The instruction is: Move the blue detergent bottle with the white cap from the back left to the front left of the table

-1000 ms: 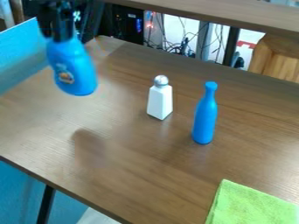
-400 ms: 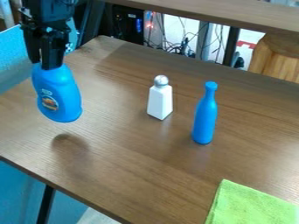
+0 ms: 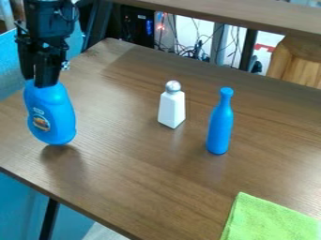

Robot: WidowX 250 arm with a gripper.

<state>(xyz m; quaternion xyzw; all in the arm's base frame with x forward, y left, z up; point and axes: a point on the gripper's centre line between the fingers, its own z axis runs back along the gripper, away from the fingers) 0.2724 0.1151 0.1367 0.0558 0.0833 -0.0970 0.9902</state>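
Note:
At the left of the view, the black gripper (image 3: 39, 83) hangs down, shut on the top of a wide blue bottle (image 3: 51, 115) with a round label. The bottle is nearly upright, its base at or just above the brown table (image 3: 144, 173), with a dark shadow right beneath it; whether it touches is hard to tell. To its right stands a white shaker (image 3: 171, 107) with a silver cap. Further right, a slim blue bottle (image 3: 220, 124) stands upright.
A green cloth (image 3: 270, 220) lies at the table's near right corner. Along the far edge runs a raised wooden shelf (image 3: 251, 16), with cables and a black computer case (image 3: 138, 26) behind. The table's left front edge slants down toward the bottom middle.
The gripper has moved down and to the left with the wide blue bottle in it. The bottle's shadow now lies close under its base.

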